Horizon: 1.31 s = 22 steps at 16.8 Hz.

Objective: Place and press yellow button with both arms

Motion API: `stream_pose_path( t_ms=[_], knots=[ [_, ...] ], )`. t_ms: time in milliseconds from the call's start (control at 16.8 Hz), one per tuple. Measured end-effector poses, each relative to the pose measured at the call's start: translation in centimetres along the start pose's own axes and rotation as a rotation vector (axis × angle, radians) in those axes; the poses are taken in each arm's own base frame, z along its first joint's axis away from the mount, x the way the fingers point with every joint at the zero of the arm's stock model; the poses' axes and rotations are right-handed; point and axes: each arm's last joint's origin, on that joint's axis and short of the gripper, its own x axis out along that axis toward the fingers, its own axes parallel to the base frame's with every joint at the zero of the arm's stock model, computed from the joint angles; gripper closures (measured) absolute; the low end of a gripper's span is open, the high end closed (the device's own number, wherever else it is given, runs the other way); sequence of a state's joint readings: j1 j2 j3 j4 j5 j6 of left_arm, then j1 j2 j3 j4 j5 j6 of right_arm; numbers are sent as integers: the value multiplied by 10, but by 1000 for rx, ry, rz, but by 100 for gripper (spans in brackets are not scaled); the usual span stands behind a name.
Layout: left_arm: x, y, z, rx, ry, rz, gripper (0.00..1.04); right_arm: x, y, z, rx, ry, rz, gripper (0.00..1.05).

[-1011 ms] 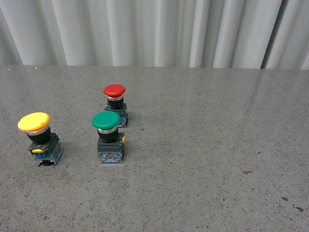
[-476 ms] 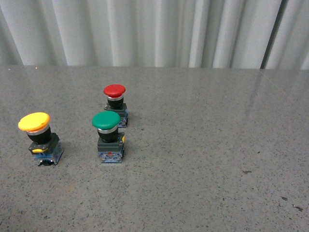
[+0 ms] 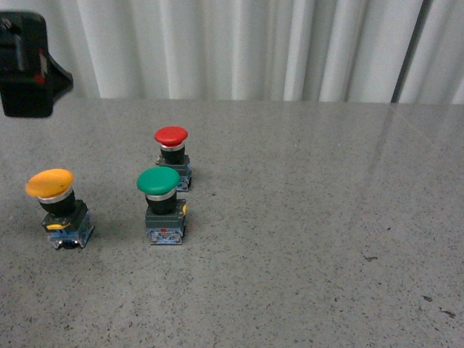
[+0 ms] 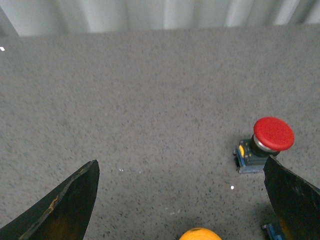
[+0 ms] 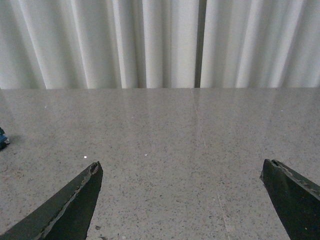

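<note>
In the front view, a black block of the left arm (image 3: 26,64) hangs at the far upper left, above the grey speckled table (image 3: 312,239) and in front of the white curtain (image 3: 239,47); its pincer is out of that picture. Below it, near the table's left edge, the yellow button (image 3: 51,184) stands on its blue-and-yellow base, cap tilted slightly, touching nothing else. To the right of it, well apart, the green button (image 3: 159,181) stands upright; just behind that and a little to the right stands the red button (image 3: 171,135), close to it, though I cannot tell whether the bases touch. The right half of the table carries only a few dark specks; the right arm does not show here.

In the left wrist view, the left gripper (image 4: 181,165) is spread wide, its two dark fingers (image 4: 62,207) at opposite sides of the picture and holding nothing; the rim of the yellow cap (image 4: 200,234) peeks in between them at the picture's edge, and the red button (image 4: 273,134) sits just beside one finger.

In the right wrist view, the right gripper (image 5: 180,167) is likewise wide open and holding nothing; between its fingers (image 5: 72,207) lie table (image 5: 165,130) and curtain (image 5: 100,40).
</note>
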<state>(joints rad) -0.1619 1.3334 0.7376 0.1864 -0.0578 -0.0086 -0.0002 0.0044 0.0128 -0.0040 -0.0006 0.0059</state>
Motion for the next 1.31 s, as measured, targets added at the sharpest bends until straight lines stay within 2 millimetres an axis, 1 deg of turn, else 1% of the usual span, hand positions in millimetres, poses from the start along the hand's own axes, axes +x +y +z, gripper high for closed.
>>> stream_pose_path(
  t_ms=[59, 238, 416, 476, 654, 714, 833, 892, 952, 1071, 1190, 1309],
  knots=[
    [7, -1, -7, -8, 38, -2, 7, 0, 0, 0, 0, 0, 0, 7],
    [17, -2, -21, -22, 98, -35, 7, 0, 0, 0, 0, 0, 0, 7],
    [22, -3, -48, -23, 176, -54, 7, 0, 0, 0, 0, 0, 0, 7],
    [22, -3, -53, -23, 190, -67, 7, 0, 0, 0, 0, 0, 0, 7],
    [23, -5, -57, 0, 183, -63, 7, 0, 0, 0, 0, 0, 0, 7],
    [23, -4, -58, 8, 184, -61, 8, 0, 0, 0, 0, 0, 0, 7],
    [23, -4, -60, 21, 186, -62, 29, 0, 0, 0, 0, 0, 0, 7],
    [23, -4, -60, 24, 187, -59, 38, 0, 0, 0, 0, 0, 0, 7],
    [23, -4, -60, 26, 188, -58, 51, 0, 0, 0, 0, 0, 0, 7],
    [20, -7, -58, 44, 187, -51, 68, 0, 0, 0, 0, 0, 0, 7],
    [7, -12, -49, 72, 160, -48, 70, 0, 0, 0, 0, 0, 0, 7],
    [-16, -25, -18, 87, 45, -91, 70, 0, 0, 0, 0, 0, 0, 7]
  ],
)
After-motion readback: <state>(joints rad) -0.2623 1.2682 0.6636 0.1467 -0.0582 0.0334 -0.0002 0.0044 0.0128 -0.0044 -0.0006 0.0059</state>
